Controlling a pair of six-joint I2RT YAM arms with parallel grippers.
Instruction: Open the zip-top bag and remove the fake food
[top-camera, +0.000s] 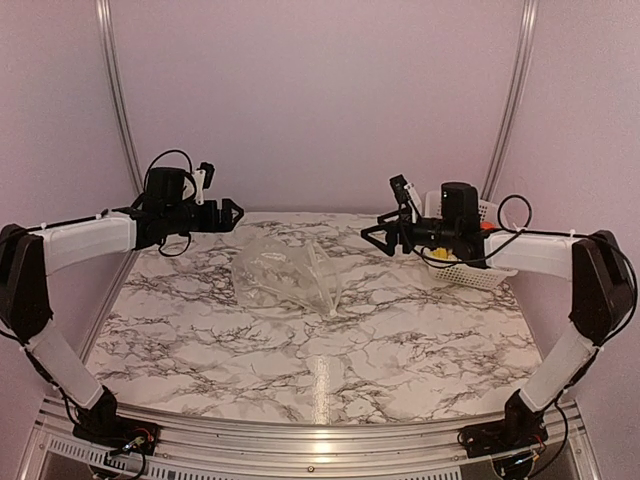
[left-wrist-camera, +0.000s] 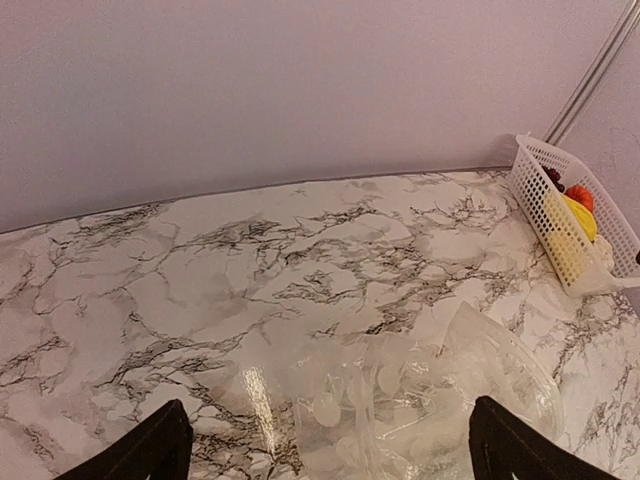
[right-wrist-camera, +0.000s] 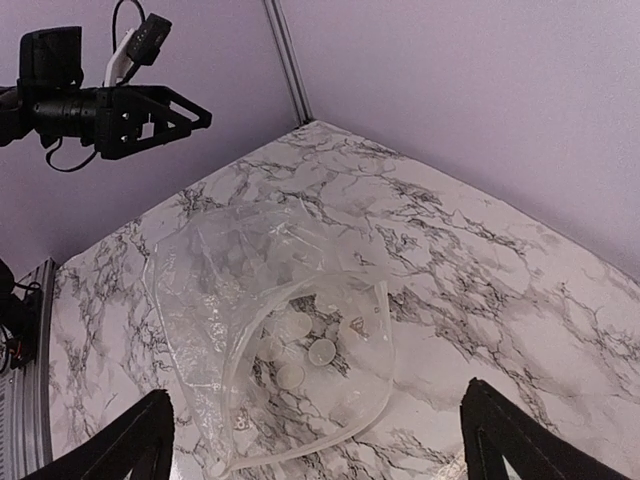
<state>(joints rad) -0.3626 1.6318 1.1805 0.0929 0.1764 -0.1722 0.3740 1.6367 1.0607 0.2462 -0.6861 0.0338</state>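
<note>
The zip-top bag (top-camera: 285, 275) lies crumpled mid-worktop (top-camera: 200, 340), below and between both raised arms and touched by neither. The left end effector (top-camera: 238, 211) and right end effector (top-camera: 368, 232) are each spread wide, holding nothing. A white basket (top-camera: 478, 277) sits far right, partly hidden by the right arm from above. The left wrist and top views show the fake food (left-wrist-camera: 580, 212) inside it. The right wrist view shows the bag's mouth parted.

Soft, even overhead light with a lilac cast. A bright glare streak lies on the table (top-camera: 320, 385); shadows are faint and the bag (top-camera: 285, 275) glints. The top view is slightly soft, the wrist views sharper.
</note>
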